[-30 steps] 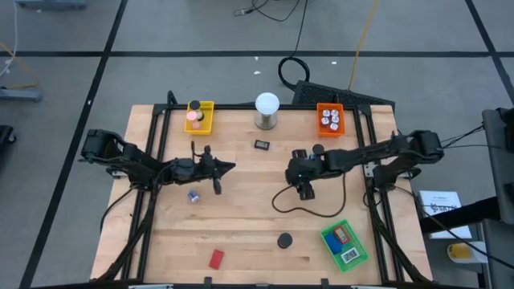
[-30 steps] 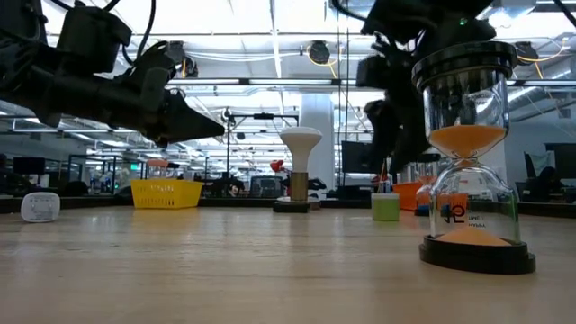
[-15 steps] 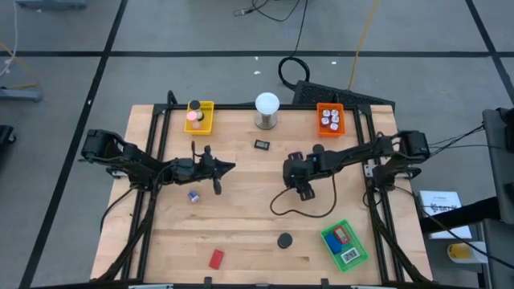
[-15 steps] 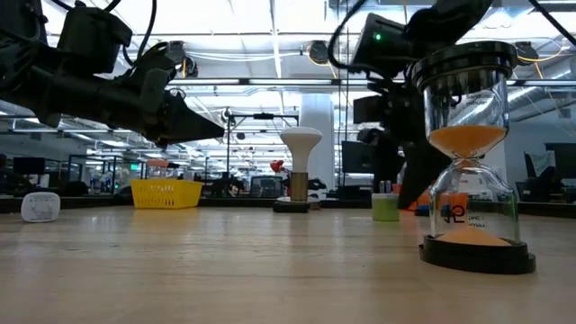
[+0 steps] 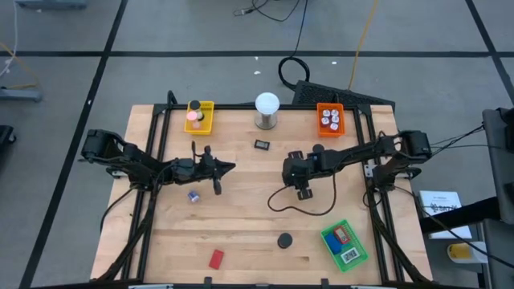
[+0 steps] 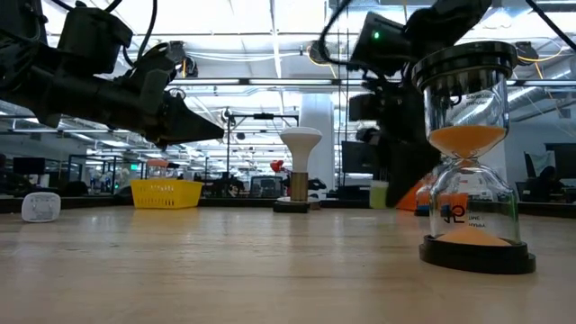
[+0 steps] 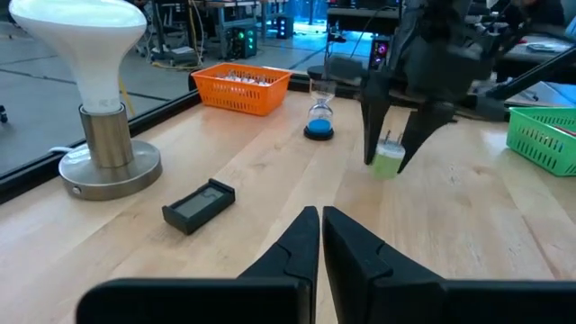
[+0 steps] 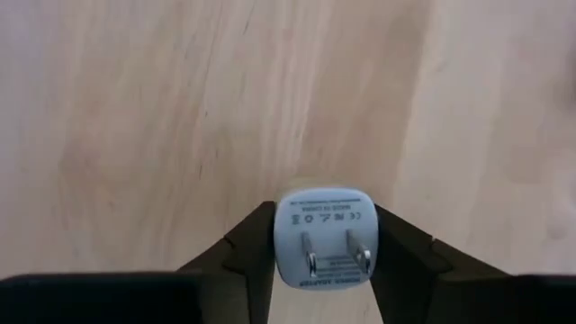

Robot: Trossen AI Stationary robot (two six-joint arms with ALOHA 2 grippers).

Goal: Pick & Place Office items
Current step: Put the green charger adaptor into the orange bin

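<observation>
Right claw [image 8: 315,247] pinching plug adapter [image 8: 322,237] between both fingers, just above counter [image 5: 249,209], near its middle. Left claw [image 7: 320,236] idling shut, empty. Risking slip: adapter sitting shallow at fingertips.

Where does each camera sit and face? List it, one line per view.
High: overhead, straight down on the wooden table; both arms show.
Low: table height, across to the orange-sand hourglass; arms overhead.
Left wrist: past its shut jaws toward the white bulb lamp.
Right wrist: down onto its jaws pinching the two-pronged plug adapter.
Both wrist views share that adapter.
</observation>
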